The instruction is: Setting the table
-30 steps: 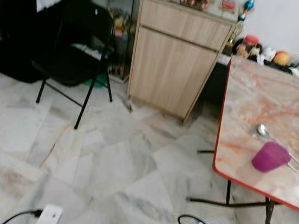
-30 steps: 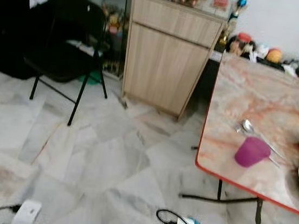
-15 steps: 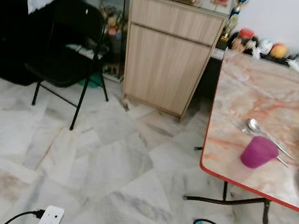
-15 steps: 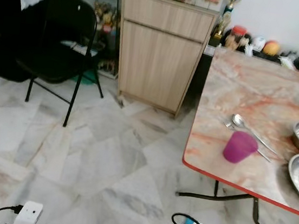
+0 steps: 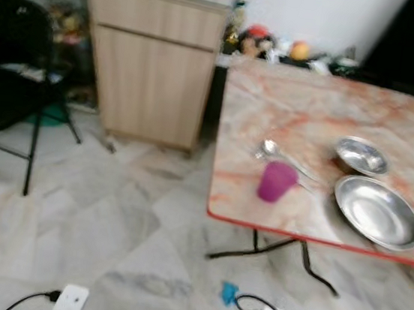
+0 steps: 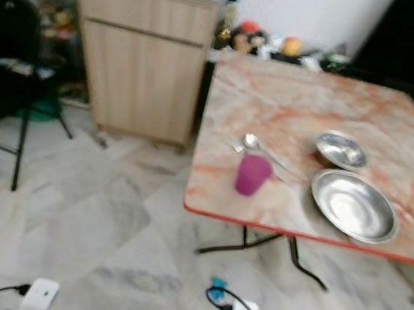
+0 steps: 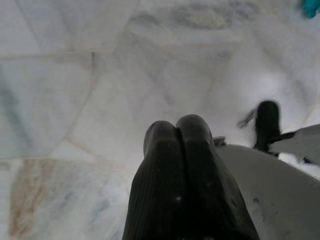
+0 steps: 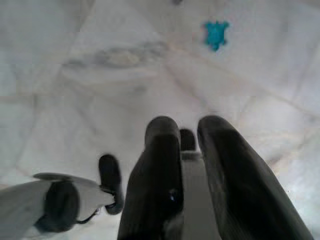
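A marble-patterned table (image 5: 327,102) with a red edge stands ahead to the right. On its near part are a purple cup (image 5: 276,181), a spoon (image 5: 270,147) just behind it, a small steel bowl (image 5: 361,155) and a large steel plate (image 5: 377,211). Both arms hang low over the floor, well short of the table. My left gripper (image 7: 176,131) points at the tiles with its fingers pressed together. My right gripper (image 8: 187,131) also points down, its fingers a narrow gap apart.
A wooden cabinet (image 5: 154,65) stands left of the table, with a black folding chair (image 5: 14,63) further left. Toys and jars line the wall behind. A small teal toy (image 5: 229,292) lies on the marble floor (image 5: 108,218) near my right arm. The table's black legs (image 5: 314,270) splay outward.
The camera has swung to the right, so the table now sits nearer the middle with bowl and plate fully in view. The objects on it have not moved.
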Motion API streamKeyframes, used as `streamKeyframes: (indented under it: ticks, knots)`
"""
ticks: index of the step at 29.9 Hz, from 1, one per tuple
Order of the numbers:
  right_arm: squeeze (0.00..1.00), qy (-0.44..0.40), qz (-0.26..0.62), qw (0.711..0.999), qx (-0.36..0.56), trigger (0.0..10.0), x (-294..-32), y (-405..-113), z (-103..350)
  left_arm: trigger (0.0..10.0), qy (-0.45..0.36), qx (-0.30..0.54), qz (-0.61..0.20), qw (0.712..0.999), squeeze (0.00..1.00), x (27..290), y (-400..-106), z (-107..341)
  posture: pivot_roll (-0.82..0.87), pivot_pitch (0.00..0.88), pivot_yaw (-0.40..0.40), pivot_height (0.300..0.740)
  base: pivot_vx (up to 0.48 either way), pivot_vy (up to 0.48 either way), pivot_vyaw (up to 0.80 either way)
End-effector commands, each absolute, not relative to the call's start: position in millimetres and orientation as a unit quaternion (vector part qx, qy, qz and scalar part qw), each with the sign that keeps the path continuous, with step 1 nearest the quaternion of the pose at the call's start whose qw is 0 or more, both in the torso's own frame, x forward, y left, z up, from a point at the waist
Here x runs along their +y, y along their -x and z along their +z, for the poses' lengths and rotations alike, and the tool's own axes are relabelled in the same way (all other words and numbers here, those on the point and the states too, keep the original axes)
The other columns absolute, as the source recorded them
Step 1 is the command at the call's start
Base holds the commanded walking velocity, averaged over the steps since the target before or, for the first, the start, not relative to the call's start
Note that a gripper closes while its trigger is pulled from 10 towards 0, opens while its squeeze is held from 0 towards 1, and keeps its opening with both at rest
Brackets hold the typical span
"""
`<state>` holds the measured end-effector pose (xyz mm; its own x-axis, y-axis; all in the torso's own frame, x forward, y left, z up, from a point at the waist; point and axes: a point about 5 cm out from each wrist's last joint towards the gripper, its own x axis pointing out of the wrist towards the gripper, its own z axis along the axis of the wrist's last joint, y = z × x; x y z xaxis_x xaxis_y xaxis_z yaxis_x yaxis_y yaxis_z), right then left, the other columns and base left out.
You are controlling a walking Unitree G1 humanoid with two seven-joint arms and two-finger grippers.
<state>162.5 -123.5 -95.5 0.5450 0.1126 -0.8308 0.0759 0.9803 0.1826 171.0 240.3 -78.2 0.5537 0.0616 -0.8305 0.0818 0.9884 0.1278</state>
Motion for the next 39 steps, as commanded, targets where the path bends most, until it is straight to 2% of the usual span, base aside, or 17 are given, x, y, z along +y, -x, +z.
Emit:
streamKeyframes:
  ticks: [1, 3, 6, 12, 30, 39]
  knots:
    - [0.00, -0.089, -0.002, 0.876, 0.474, 10.0, -131.0, -165.3, -94.6, 10.0, -0.077, 0.477, -0.016, 0.875, 0.00, 233.0, -170.6, -80.5, 0.12, 0.022, -0.081, 0.740, 0.000, 0.000, 0.00]
    - [0.00, -0.091, -0.001, 0.876, 0.473, 10.0, -127.4, -165.9, -94.3, 10.0, -0.080, 0.477, -0.019, 0.875, 0.00, 230.4, -171.7, -80.7, 0.13, 0.021, -0.081, 0.740, 0.000, 0.000, 0.00]
    - [0.00, -0.088, -0.008, 0.877, 0.472, 10.0, -138.6, -165.0, -94.7, 10.0, -0.082, 0.471, -0.027, 0.878, 0.00, 218.2, -179.1, -80.4, 0.13, 0.022, -0.081, 0.740, 0.000, 0.000, 0.00]
    - [0.00, -0.089, -0.011, 0.878, 0.471, 10.0, -142.5, -164.8, -94.7, 10.0, -0.083, 0.467, -0.032, 0.880, 0.00, 207.2, -185.8, -79.6, 0.12, 0.022, -0.080, 0.740, 0.000, -0.198, 0.00]
    - [0.00, -0.091, -0.012, 0.879, 0.468, 10.0, -144.6, -164.8, -94.6, 10.0, -0.087, 0.464, -0.038, 0.881, 0.00, 208.0, -188.0, -78.3, 0.12, 0.000, -0.076, 0.740, 0.000, -0.298, 0.00]
    - [0.00, -0.089, -0.017, 0.880, 0.466, 10.0, -154.2, -166.5, -93.7, 10.0, -0.088, 0.463, -0.039, 0.881, 0.00, 210.1, -188.3, -77.7, 0.12, 0.000, -0.078, 0.740, 0.000, -0.298, 0.00]
